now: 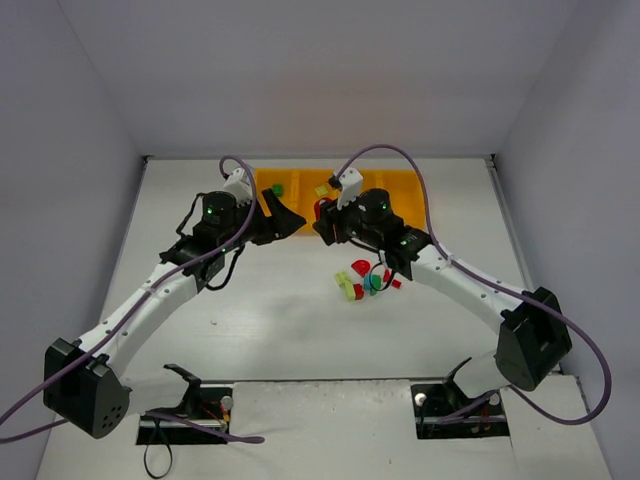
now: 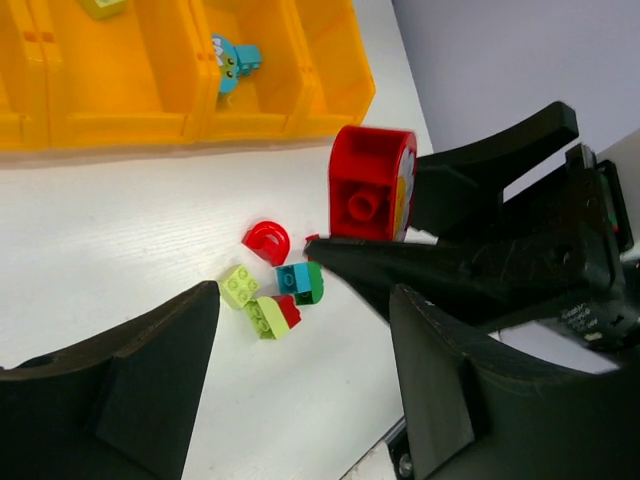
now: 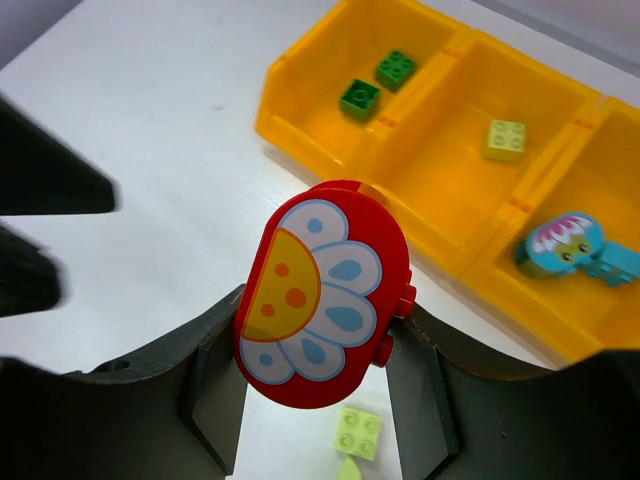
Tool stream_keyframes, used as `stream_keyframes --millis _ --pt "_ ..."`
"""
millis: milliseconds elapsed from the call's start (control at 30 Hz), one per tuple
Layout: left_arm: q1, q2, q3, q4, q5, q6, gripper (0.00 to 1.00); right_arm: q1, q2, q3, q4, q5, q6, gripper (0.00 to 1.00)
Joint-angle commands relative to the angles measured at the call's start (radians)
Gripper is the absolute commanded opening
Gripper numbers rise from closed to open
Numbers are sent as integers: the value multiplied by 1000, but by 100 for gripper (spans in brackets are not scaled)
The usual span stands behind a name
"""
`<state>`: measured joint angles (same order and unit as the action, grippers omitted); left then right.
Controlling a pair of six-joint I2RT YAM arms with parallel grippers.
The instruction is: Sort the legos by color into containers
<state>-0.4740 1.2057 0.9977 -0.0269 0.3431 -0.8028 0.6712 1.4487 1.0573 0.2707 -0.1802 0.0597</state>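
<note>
My right gripper (image 3: 322,312) is shut on a red rounded lego with a flower print (image 3: 320,295), held above the table just in front of the orange tray of containers (image 3: 300,135). The compartments hold two dark green bricks (image 3: 358,97), a lime brick (image 3: 505,138) and a teal-blue piece (image 3: 570,245). My left gripper (image 2: 303,330) is open and holds nothing, close beside the right gripper (image 1: 326,224). In the left wrist view, loose legos lie on the table: a red rounded piece (image 2: 266,240), a lime brick (image 2: 238,286), a teal-blue and green pair (image 2: 300,282) and a lime and red pair (image 2: 272,315).
The tray (image 1: 412,180) runs along the far wall in the middle. The loose pile (image 1: 365,278) lies under the right forearm. White walls close the table in at left, right and back. Both arm bases sit at the near edge.
</note>
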Motion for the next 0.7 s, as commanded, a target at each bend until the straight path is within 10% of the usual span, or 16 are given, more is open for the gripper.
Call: stream_keyframes --millis 0,667 --pt "12 -51 71 -28 -36 57 63 -56 -34 7 29 76 8 0" --pt "43 -262 -129 -226 -194 339 75 -502 331 246 -76 133 124 15"
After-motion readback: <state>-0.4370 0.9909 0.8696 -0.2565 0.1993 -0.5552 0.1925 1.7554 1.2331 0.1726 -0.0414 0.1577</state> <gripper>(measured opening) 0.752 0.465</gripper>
